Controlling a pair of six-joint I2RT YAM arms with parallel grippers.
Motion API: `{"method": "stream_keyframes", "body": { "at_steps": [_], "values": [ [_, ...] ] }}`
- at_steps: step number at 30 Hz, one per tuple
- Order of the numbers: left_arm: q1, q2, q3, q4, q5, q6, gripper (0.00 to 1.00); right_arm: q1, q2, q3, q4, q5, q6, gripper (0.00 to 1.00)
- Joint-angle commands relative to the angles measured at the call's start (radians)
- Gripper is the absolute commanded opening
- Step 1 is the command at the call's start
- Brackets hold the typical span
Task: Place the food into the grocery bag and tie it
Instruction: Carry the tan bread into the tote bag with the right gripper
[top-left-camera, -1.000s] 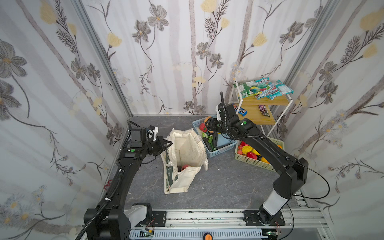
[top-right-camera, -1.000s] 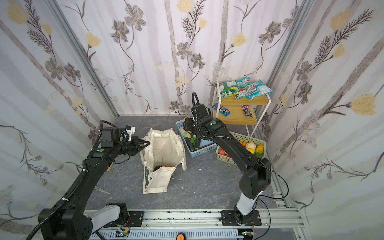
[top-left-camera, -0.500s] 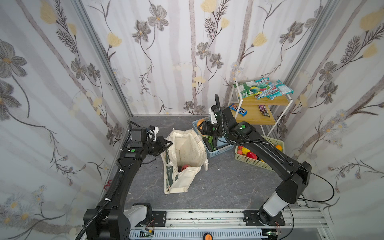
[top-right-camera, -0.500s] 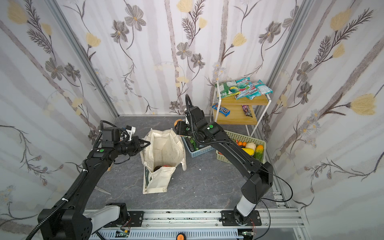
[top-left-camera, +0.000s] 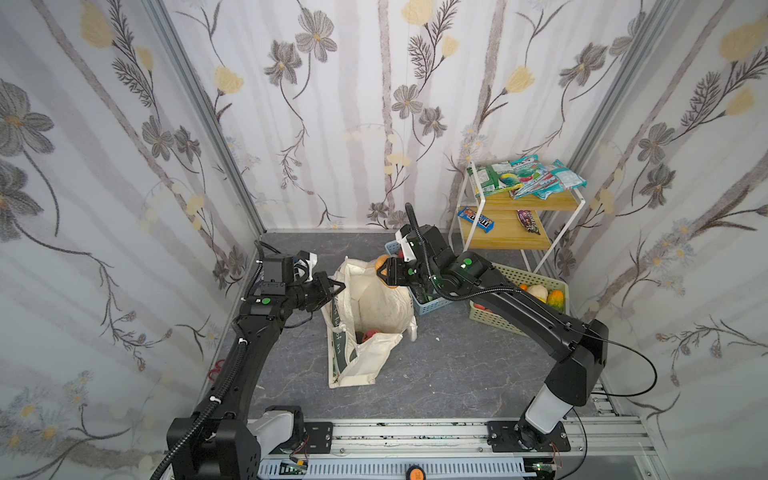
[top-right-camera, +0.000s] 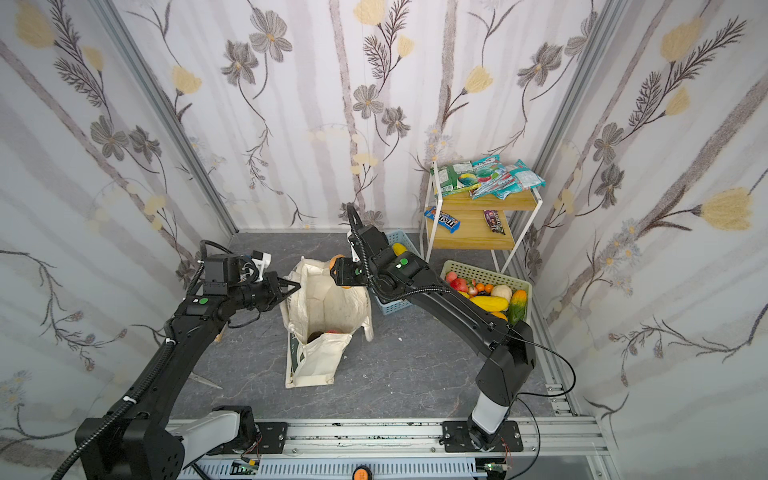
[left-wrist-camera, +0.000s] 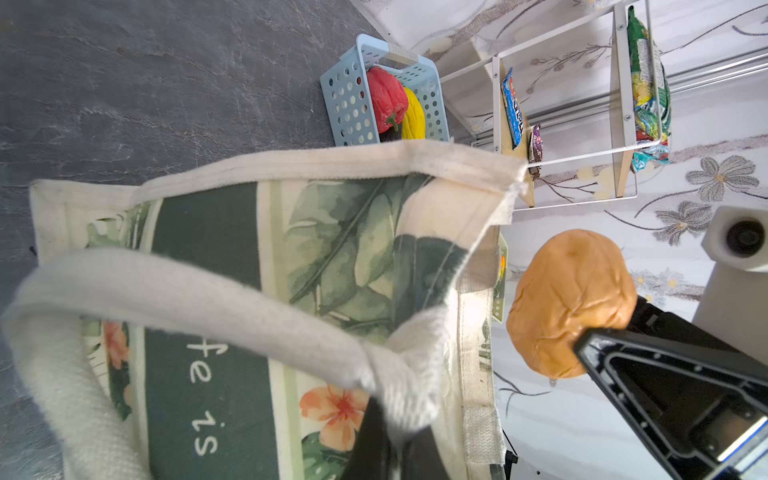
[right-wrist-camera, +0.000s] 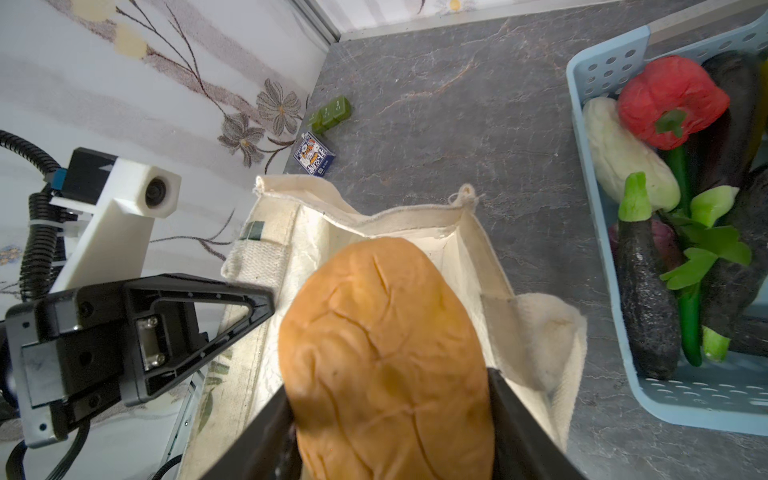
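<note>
The cream floral grocery bag (top-left-camera: 368, 301) (top-right-camera: 324, 301) stands open in both top views, with a red food item (top-left-camera: 372, 333) at its bottom. My left gripper (top-left-camera: 337, 286) (left-wrist-camera: 395, 436) is shut on the bag's handle (left-wrist-camera: 166, 291) at its left rim and holds the mouth open. A brown, wrinkled toy vegetable (right-wrist-camera: 386, 353) (left-wrist-camera: 569, 303) (top-right-camera: 334, 263) sits between the fingers of my right gripper (right-wrist-camera: 390, 415) (top-left-camera: 384, 272), which is shut on it. It hangs over the far end of the bag's mouth (right-wrist-camera: 457, 245).
A light blue basket (top-left-camera: 432, 301) (right-wrist-camera: 582, 83) of toy vegetables stands right of the bag. Farther right is a pale yellow basket (top-left-camera: 536, 278) of fruit. A white-framed wooden shelf (top-left-camera: 519, 239) holds snack packets (top-left-camera: 498, 178). Scissors (top-right-camera: 199, 380) and small boxes (right-wrist-camera: 318, 153) lie on the floor.
My right gripper has lifted the brown toy vegetable out of the blue basket and carried it left to the bag's mouth. The left arm has kept still, holding the handle.
</note>
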Motion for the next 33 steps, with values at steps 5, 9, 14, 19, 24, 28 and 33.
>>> {"method": "stream_keyframes", "body": {
  "at_steps": [5,9,14,19,24,28,33],
  "values": [
    [0.000,0.005,0.011,0.005,-0.007,0.003,0.00,0.037,0.032,-0.018,0.046,-0.036,0.015,0.61],
    [-0.001,0.013,0.017,0.008,-0.004,0.003,0.00,0.049,0.052,-0.032,0.049,-0.047,0.017,0.61],
    [-0.002,0.025,0.027,0.010,0.000,0.004,0.00,0.057,0.078,-0.042,0.055,-0.060,0.016,0.61],
    [-0.003,0.039,0.047,-0.006,0.003,0.013,0.00,0.059,0.112,-0.042,0.055,-0.075,0.009,0.61],
    [-0.002,0.050,0.056,-0.011,0.006,0.013,0.00,0.067,0.138,-0.039,0.057,-0.081,-0.004,0.61],
    [-0.002,0.056,0.060,-0.010,0.010,0.011,0.00,0.084,0.150,-0.039,0.055,-0.067,-0.020,0.61],
    [-0.003,0.060,0.061,-0.010,0.001,0.009,0.00,0.110,0.153,-0.055,0.064,-0.049,-0.040,0.62]
  ]
}}
